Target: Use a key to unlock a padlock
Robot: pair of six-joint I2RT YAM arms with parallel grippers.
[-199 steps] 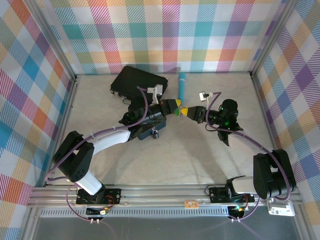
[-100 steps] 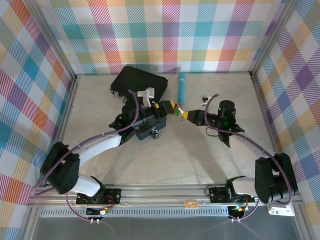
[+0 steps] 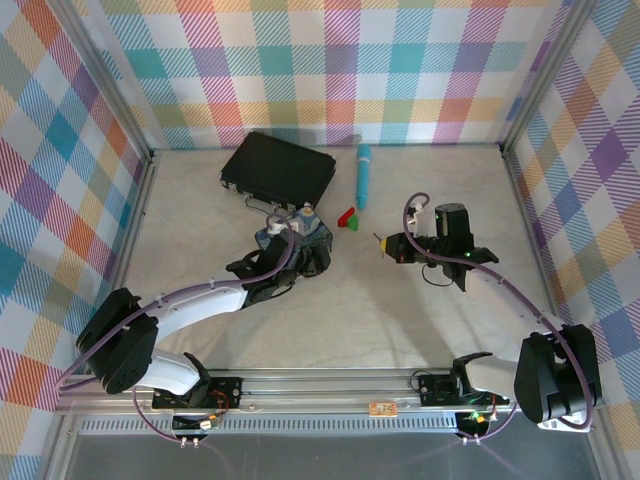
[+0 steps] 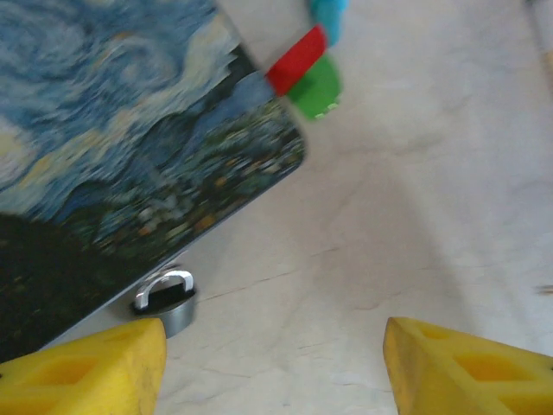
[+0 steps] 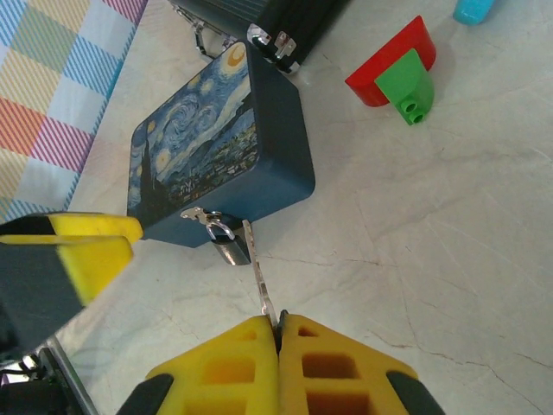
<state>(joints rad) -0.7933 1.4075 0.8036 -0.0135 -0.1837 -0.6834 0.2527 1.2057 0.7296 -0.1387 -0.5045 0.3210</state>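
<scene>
The tiny dark padlock (image 5: 229, 248) with its silvery shackle hangs on the hasp at the front of the starry-night box (image 5: 216, 143). It lies on the table just ahead of my left fingers, and the padlock (image 4: 164, 300) sits close to the left fingertip (image 4: 95, 367). My left gripper (image 4: 275, 372) is open and empty, hovering over the box (image 3: 318, 232). My right gripper (image 5: 278, 333) is shut on the thin silvery key (image 5: 259, 272). The key points at the padlock and its tip is still a little way right of the padlock body. From above, the right gripper (image 3: 382, 242) sits right of the box.
A red block (image 3: 346, 214) and a green block (image 3: 352, 223) lie between the grippers toward the back. A blue cylinder (image 3: 363, 172) and a black case (image 3: 277, 168) sit behind them. Checked walls close in the table on three sides.
The two grippers met tip to tip near the blocks a second ago. Since then the left has swung back over the box, and the right has drawn slightly right and toward the front, holding the key.
</scene>
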